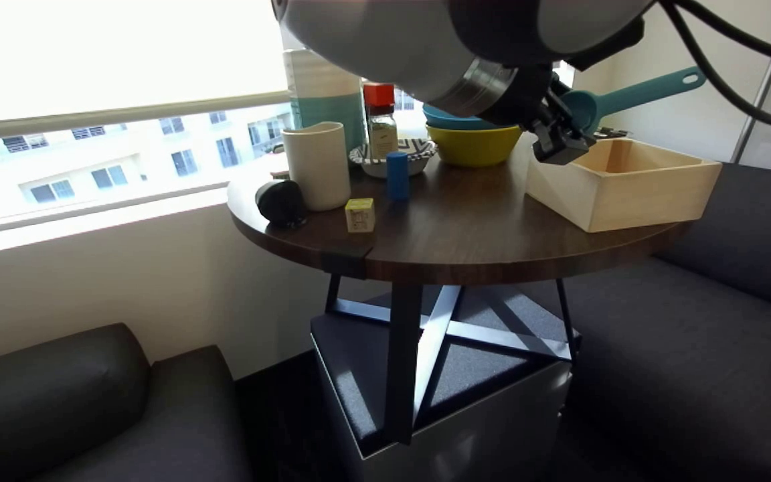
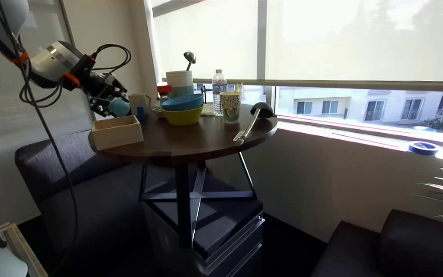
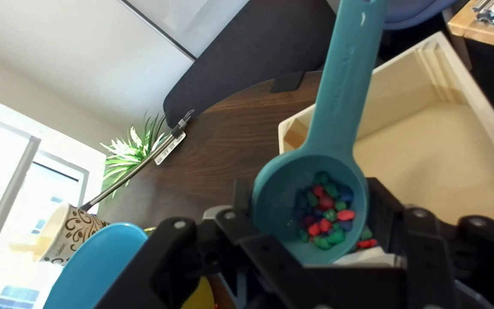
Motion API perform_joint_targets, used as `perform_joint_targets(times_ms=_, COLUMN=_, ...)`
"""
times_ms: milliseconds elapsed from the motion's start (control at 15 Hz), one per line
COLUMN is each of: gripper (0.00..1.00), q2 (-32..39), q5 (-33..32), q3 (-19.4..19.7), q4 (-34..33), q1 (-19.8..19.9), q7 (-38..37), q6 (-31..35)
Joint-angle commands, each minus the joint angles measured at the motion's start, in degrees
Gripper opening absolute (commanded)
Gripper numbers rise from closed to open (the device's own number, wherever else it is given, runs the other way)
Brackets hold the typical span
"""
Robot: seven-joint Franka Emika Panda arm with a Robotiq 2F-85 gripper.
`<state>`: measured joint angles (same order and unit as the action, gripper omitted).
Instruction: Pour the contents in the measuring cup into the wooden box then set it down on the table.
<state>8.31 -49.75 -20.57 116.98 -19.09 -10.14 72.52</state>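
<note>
The teal measuring cup is gripped by its round bowl, with red, green and blue pebbles inside. Its handle slants up and away in an exterior view. The cup also shows in an exterior view. My gripper has one finger on each side of the bowl; it also shows in both exterior views. The wooden box stands on the round dark table, below and beside the cup. The box's inside looks bare where visible; the cup and gripper hide part of it.
Yellow and blue bowls stand near the table's middle. A paper cup, a water bottle and a ladle are beside them. A blue cylinder, small yellow-topped block and white pitcher also stand on the table.
</note>
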Motion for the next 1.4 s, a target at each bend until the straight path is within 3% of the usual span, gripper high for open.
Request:
perform_joint_targets(times_ms=0, gripper=0.41, q2=5.5, q5=-2.6, q3=0.7, q4=-6.4, q1=-1.7, q7=-1.1, q6=-4.4)
perform_joint_targets(times_ms=600, gripper=0.41, q2=7.8, q5=-1.3, q3=1.2, q4=-11.1, q1=-1.6, q7=1.3, q6=-3.5)
perform_joint_targets(times_ms=667, gripper=0.41, q2=-4.9, q5=0.0, q3=1.0, q4=-0.3, q1=1.3, q7=5.7, q6=0.6)
perform_joint_targets(times_ms=800, gripper=0.41, q2=-7.4, q5=-0.3, q3=1.5, q4=0.8, q1=1.8, q7=8.1, q6=-0.3)
perform_joint_targets(times_ms=1000, gripper=0.41, q2=-16.8, q5=0.3, q3=3.1, q4=4.6, q1=3.1, q7=13.1, q6=0.4)
perform_joint_targets(times_ms=1333, gripper=0.41, q2=-25.4, q5=3.0, q3=6.4, q4=7.2, q1=2.4, q7=18.8, q6=3.2)
